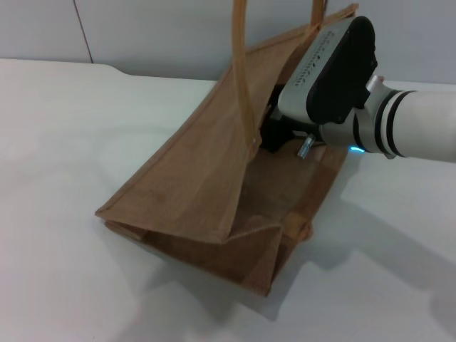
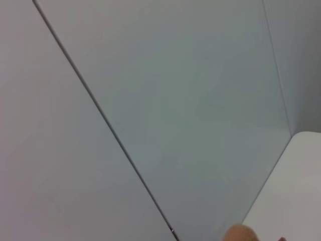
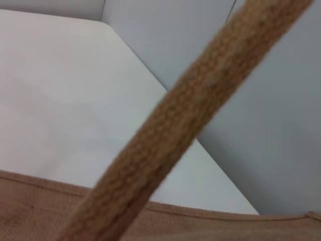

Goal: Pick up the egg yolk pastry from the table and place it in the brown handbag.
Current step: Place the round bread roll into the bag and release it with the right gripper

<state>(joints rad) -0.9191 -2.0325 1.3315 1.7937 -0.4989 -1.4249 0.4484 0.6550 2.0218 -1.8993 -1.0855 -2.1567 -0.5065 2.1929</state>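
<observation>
The brown handbag (image 1: 206, 192) lies tilted on the white table (image 1: 64, 142), its mouth held open and one handle running up out of the head view. My right gripper (image 1: 276, 132) reaches into the bag's mouth, past the rim, with its grey and black wrist (image 1: 331, 68) just outside. The bag's front wall hides what is in it. The egg yolk pastry is not visible in any view. In the right wrist view a handle strap (image 3: 175, 135) crosses close in front, with the bag's rim (image 3: 200, 221) below it. My left gripper is out of view.
A grey panelled wall (image 1: 164, 28) stands behind the table's far edge. The left wrist view shows that wall (image 2: 150, 100), a corner of the table (image 2: 296, 191), and a small tan blur (image 2: 239, 234) at the edge that I cannot identify.
</observation>
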